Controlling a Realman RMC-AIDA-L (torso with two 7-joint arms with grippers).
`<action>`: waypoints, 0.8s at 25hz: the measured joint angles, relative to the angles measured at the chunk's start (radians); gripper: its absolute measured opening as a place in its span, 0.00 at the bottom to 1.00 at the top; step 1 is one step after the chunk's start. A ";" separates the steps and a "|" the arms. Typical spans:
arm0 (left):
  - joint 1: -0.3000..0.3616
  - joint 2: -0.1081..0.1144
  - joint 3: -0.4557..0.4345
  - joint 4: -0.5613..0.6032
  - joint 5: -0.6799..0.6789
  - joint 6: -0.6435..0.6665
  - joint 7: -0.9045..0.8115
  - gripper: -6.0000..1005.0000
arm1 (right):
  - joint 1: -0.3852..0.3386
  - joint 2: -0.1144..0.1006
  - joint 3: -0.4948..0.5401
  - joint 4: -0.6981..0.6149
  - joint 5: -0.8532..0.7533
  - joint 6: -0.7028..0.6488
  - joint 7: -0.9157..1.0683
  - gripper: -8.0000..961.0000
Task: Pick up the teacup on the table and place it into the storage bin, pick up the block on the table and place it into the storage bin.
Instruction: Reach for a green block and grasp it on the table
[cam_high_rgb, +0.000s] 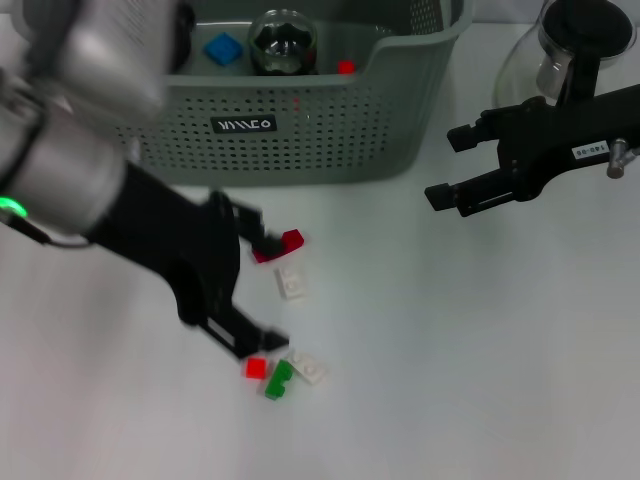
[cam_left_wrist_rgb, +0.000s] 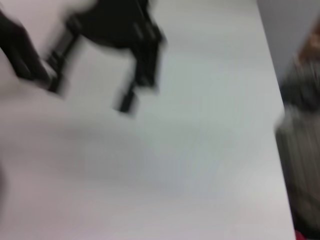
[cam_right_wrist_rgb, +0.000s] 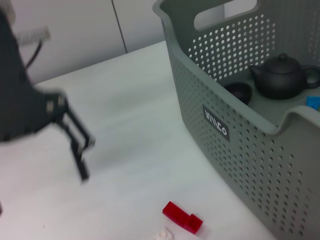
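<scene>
Left gripper (cam_high_rgb: 262, 290): raised over the table (cam_high_rgb: 480, 360), fingers spread wide, holding nothing; in the head view, one fingertip close by the dark red block (cam_high_rgb: 280, 245), the other just beside the small red block (cam_high_rgb: 256, 368). White block (cam_high_rgb: 292, 282) appears between the fingers. Green block (cam_high_rgb: 279, 379) and second white block (cam_high_rgb: 310, 368) appear beside the lower fingertip. Storage bin (cam_high_rgb: 300, 130): behind, containing dark teapot (cam_right_wrist_rgb: 282, 76), teacup (cam_right_wrist_rgb: 238, 91), blue block (cam_high_rgb: 223, 48). Right gripper (cam_high_rgb: 448, 165): raised right of the bin, fingers apart, empty.
</scene>
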 joint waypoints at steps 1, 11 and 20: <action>0.000 -0.003 0.049 0.000 0.032 -0.006 -0.007 0.94 | 0.005 0.000 0.001 0.007 0.000 0.003 0.000 0.97; -0.038 -0.007 0.467 -0.046 0.229 -0.150 -0.048 0.94 | 0.013 0.010 0.004 0.032 0.000 0.053 0.003 0.97; -0.094 -0.008 0.576 -0.151 0.251 -0.253 -0.063 0.94 | 0.004 0.009 0.004 0.058 0.000 0.086 -0.002 0.97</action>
